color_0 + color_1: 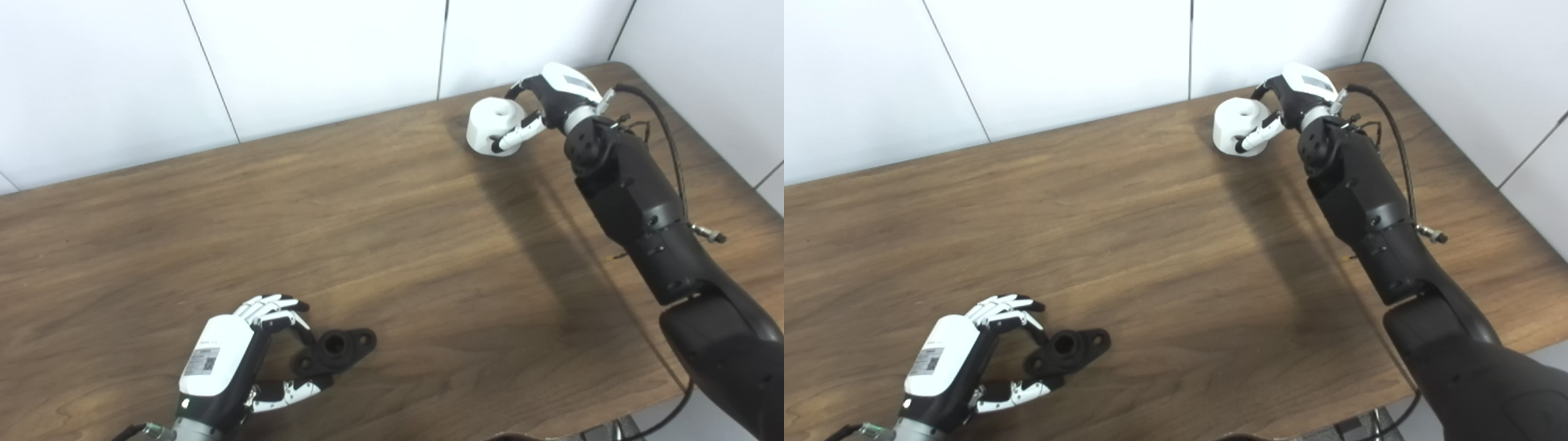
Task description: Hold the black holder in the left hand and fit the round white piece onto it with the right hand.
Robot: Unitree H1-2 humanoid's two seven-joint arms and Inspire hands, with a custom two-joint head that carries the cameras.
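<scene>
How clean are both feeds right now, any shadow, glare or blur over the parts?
Left eye view: sharp; the right arm's broad shadow crosses the table, ending beside the white piece held in the right hand. Right eye view: same shadow, no glare; the black holder by the left hand shows little surface detail.

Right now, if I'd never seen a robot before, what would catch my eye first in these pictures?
Probably the long black arm reaching to the table's far right corner, where the right hand wraps its fingers around the round white piece. Next, near the front left edge, the left hand curls around one end of the black holder lying on the wooden table. The two parts sit far apart.
</scene>
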